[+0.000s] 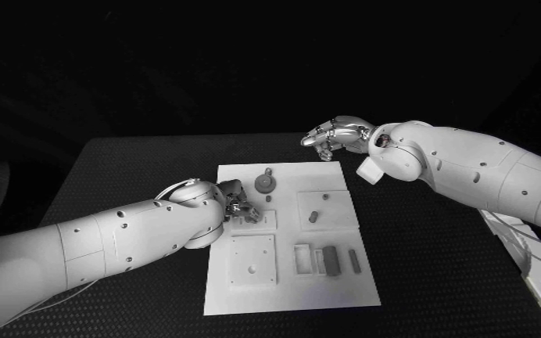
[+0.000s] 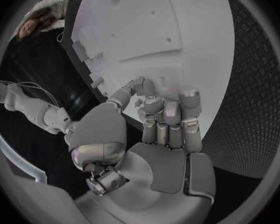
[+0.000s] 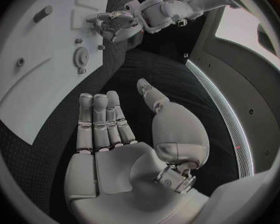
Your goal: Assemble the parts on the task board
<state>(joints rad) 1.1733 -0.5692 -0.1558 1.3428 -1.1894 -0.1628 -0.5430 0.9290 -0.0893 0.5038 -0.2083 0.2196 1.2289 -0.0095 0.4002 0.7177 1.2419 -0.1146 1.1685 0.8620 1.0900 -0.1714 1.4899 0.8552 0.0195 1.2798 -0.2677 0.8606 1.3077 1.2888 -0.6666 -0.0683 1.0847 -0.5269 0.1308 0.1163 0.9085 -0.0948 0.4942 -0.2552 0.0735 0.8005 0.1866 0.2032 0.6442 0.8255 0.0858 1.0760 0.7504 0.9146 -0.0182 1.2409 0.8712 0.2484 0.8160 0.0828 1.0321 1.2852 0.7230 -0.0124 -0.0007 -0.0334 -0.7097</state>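
The white task board (image 1: 291,295) lies in the middle of the black table. On it are a grey gear (image 1: 265,183), a short peg (image 1: 313,216) on a square plate, and two dark bars (image 1: 331,260) beside a white frame (image 1: 302,258). My left hand (image 1: 234,200) hovers at the board's left edge with its fingers curled. In the left wrist view its thumb and a fingertip (image 2: 142,86) meet over the board (image 2: 146,30); I cannot tell whether anything sits between them. My right hand (image 1: 336,134) floats beyond the board's far right corner, fingers (image 3: 99,119) together and partly curled, holding nothing.
A raised square plate (image 1: 254,260) with small holes sits on the near left of the board. The right wrist view shows the gear (image 3: 81,58), a peg (image 3: 43,13) and my left hand (image 3: 115,24). Black table (image 1: 135,174) surrounds the board.
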